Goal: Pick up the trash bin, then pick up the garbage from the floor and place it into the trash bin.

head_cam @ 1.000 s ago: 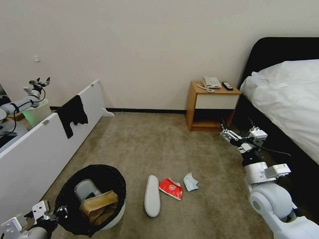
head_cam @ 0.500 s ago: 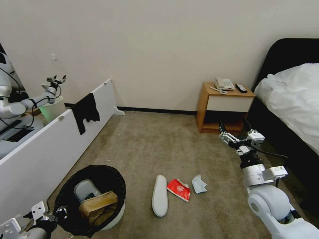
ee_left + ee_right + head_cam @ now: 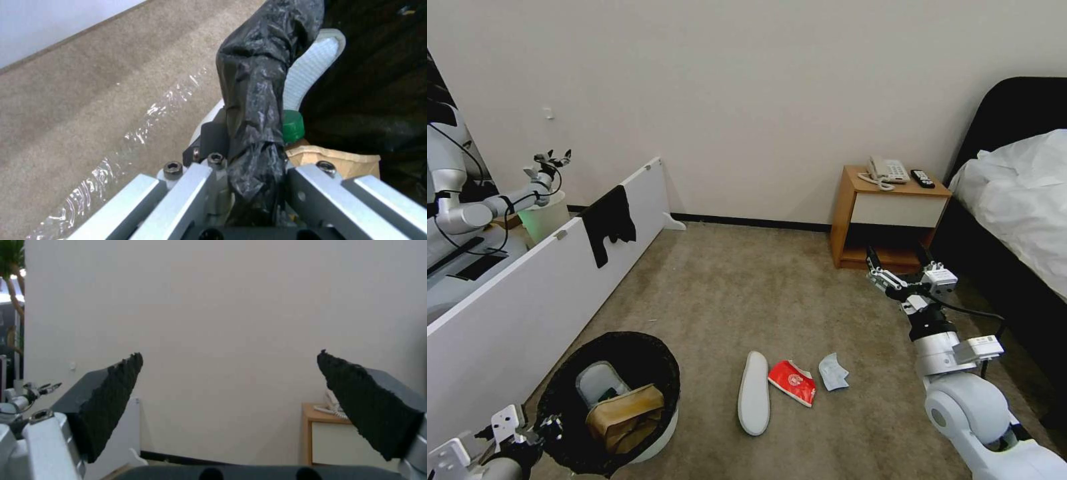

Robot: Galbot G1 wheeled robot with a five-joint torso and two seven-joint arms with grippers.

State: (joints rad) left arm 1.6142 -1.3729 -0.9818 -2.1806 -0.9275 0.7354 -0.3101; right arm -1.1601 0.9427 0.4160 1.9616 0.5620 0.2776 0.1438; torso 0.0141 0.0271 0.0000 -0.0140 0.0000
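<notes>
The trash bin [image 3: 662, 363], white with a black bag over its rim, hangs low at the lower left of the head view. My left gripper [image 3: 551, 424] is shut on its rim; the left wrist view shows the bag-covered rim [image 3: 253, 133] pinched between the fingers. Inside lie a white slipper [image 3: 596, 383], a brown paper bag [image 3: 624, 412] and a green bottle cap [image 3: 293, 126]. On the floor [image 3: 727, 293] lie another white slipper [image 3: 754, 402], a red packet [image 3: 792, 382] and a pale-blue mask [image 3: 833, 372]. My right gripper [image 3: 898, 265] is open and empty, raised well beyond the mask.
A long white board [image 3: 514, 300] with a black cloth [image 3: 608, 223] leans along the left. A wooden nightstand [image 3: 890, 217] with a phone and remote stands by the wall, and a bed [image 3: 1020, 200] is on the right. Another robot's arm [image 3: 500, 200] shows behind the board.
The whole picture has slid to the right, so the camera has turned left. Both arms hold the same pose, and the litter on the floor has not moved.
</notes>
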